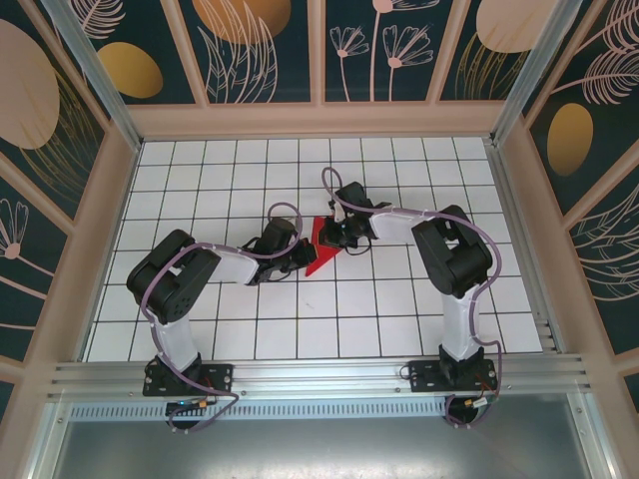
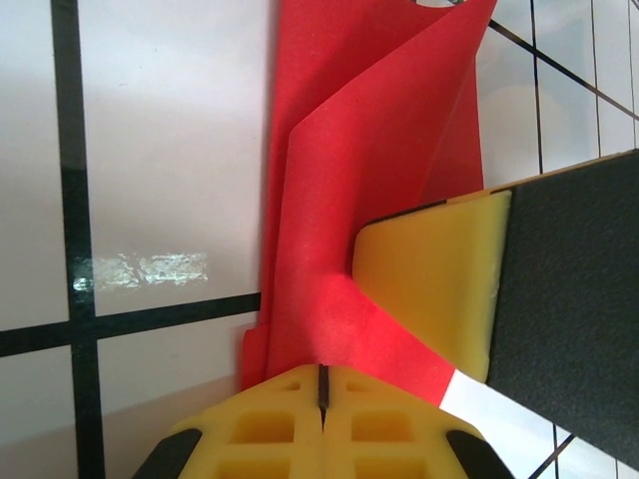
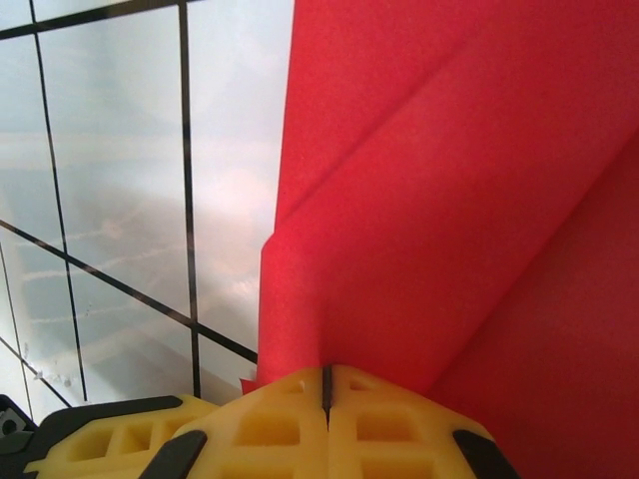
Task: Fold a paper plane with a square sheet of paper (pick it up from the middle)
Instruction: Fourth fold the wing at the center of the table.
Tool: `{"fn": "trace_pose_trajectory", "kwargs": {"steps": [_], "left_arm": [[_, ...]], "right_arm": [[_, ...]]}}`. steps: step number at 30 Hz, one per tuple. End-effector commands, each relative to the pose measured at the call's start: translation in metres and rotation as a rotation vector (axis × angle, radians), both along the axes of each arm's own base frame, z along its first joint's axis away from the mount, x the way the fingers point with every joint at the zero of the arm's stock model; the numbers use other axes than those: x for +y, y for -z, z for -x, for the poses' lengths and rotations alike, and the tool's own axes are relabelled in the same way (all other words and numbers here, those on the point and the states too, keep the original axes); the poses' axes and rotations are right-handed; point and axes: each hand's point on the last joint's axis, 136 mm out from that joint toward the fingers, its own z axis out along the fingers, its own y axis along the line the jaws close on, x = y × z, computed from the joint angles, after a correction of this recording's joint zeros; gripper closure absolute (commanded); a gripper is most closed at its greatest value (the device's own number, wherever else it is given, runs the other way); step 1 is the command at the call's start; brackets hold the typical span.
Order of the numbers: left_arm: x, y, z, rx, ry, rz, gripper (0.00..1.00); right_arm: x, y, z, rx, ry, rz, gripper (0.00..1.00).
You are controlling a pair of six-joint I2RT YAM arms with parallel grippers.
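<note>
Both hands are clamped on the square sheet of paper (image 1: 321,242), which is by now a creased red wedge held between them above the tiled table (image 1: 379,309). The left gripper (image 2: 321,384) has its jaws pressed together with the lower edge of the paper pinched in the seam, and the right gripper (image 3: 325,384) is closed the same way on an edge, with red flaps rising straight ahead of its fingertips. The main risk, as I judge it, is tearing: the paper looks thin, and with two pinches so near each other any pull of the arms away from one another loads the short span between them. Pushing them toward each other would instead buckle that span and put in a stray crease. In the left wrist view a finger (image 2: 429,289) of the right gripper sits just to the right of the left hand's tips, with the paper lying behind it, so a small sideways error could knock the fingers together or trap that paper. The flaps ahead of both hands stand loose and partly open; if one hand lets go before the fold is pressed down, they could spring back or flop the wrong way.
</note>
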Motion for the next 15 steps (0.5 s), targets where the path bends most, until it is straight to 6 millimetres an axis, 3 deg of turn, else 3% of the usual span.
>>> {"fn": "trace_pose_trajectory", "kwargs": {"steps": [1,8,9,15], "left_arm": [[0.041,0.058,0.025,0.142,-0.039,-0.214,1.0],[0.043,0.059,0.027,0.145,-0.038,-0.22,1.0],[0.043,0.059,0.028,0.146,-0.035,-0.221,1.0],[0.044,0.06,0.03,0.149,-0.024,-0.227,1.0]], "right_arm": [[0.002,-0.01,-0.008,-0.059,-0.002,-0.002,0.99],[-0.016,0.015,-0.012,-0.036,0.022,0.031,0.99],[-0.028,0.017,-0.021,-0.037,0.047,0.039,0.99],[-0.057,0.03,-0.042,-0.039,0.096,0.073,0.99]]}}
